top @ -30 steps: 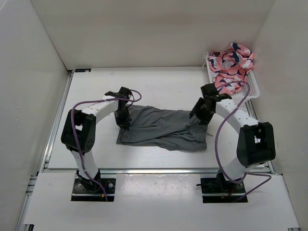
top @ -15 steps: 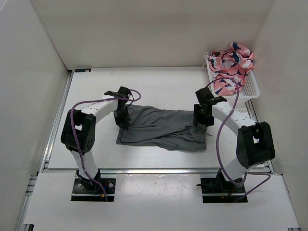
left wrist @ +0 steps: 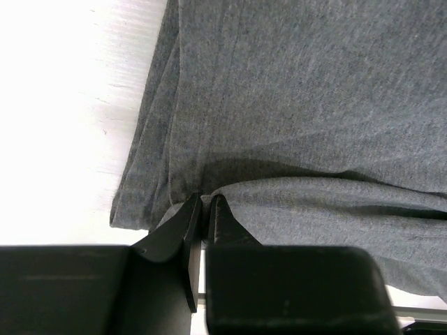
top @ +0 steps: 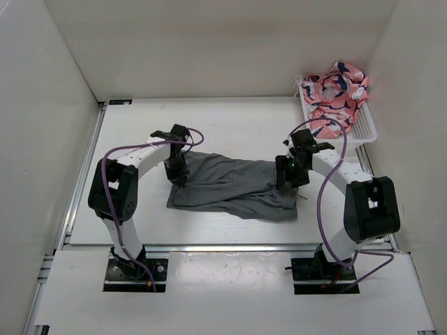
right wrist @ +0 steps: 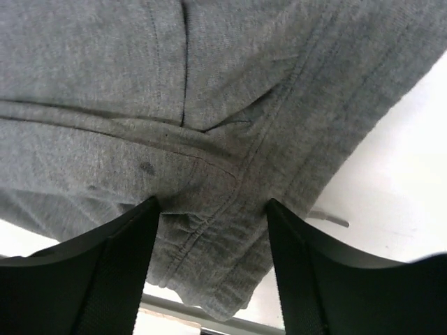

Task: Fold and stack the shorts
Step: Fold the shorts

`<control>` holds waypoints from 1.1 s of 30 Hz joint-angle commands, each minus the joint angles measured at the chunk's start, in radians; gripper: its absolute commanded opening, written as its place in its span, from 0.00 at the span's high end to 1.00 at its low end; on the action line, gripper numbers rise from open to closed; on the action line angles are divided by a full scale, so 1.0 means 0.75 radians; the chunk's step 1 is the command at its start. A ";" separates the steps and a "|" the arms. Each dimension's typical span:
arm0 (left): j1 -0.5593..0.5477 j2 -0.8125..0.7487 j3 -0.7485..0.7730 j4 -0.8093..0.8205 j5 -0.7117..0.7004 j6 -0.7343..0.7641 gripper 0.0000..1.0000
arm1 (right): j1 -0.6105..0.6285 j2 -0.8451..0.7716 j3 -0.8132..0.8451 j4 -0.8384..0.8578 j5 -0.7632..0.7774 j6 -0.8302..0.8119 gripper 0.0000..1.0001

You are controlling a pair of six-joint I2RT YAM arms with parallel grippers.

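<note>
The grey shorts (top: pixel 234 185) lie rumpled across the middle of the table between both arms. My left gripper (top: pixel 177 174) is at their left end. In the left wrist view its jaws (left wrist: pixel 204 202) are shut on a fold of the grey cloth (left wrist: pixel 307 125). My right gripper (top: pixel 288 180) is down on the right end by the waistband. In the right wrist view its fingers (right wrist: pixel 133 237) stand wide apart with the waistband seam (right wrist: pixel 230 181) between them, not closed. A dark grey drawstring end (right wrist: pixel 328 220) pokes out.
A white basket (top: pixel 363 129) at the back right holds pink patterned clothing (top: pixel 335 94). White walls enclose the table on the left, back and right. The table's front edge rail (top: pixel 223 246) runs just beyond the arm bases.
My right gripper has moved down onto the right end of the shorts. The left gripper has stayed at the left end, and the cloth's left edge has shifted slightly.
</note>
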 commanded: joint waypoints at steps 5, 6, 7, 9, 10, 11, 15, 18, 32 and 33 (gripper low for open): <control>0.008 -0.080 0.060 -0.006 -0.040 0.010 0.89 | -0.013 0.019 0.015 -0.006 -0.224 -0.118 0.31; 0.008 -0.080 0.060 -0.006 -0.040 0.010 0.89 | -0.013 0.031 0.015 -0.006 -0.244 -0.118 0.33; 0.008 -0.080 0.060 -0.019 -0.040 0.010 0.89 | -0.013 0.047 0.027 -0.006 -0.244 -0.118 0.38; 0.008 -0.080 0.060 -0.019 -0.040 0.010 0.89 | -0.013 0.062 0.027 -0.006 -0.220 -0.118 0.42; 0.008 -0.067 0.073 -0.019 -0.040 0.010 0.89 | -0.013 0.074 0.027 -0.006 -0.208 -0.104 0.45; 0.008 -0.067 0.073 -0.019 -0.040 0.010 0.89 | -0.013 0.074 0.015 -0.006 -0.207 -0.104 0.47; 0.008 -0.067 0.087 -0.019 -0.040 0.010 0.89 | -0.013 0.087 0.027 -0.006 -0.175 -0.090 0.58; 0.021 -0.067 0.103 -0.033 -0.040 0.010 0.89 | -0.013 0.099 0.027 -0.006 -0.175 -0.090 0.73; 0.125 -0.025 0.504 -0.203 -0.052 0.090 0.89 | -0.001 -0.153 0.232 -0.108 0.273 -0.002 1.00; 0.147 -0.004 0.601 -0.219 -0.052 0.090 0.89 | -0.001 -0.153 0.254 -0.120 0.295 -0.002 1.00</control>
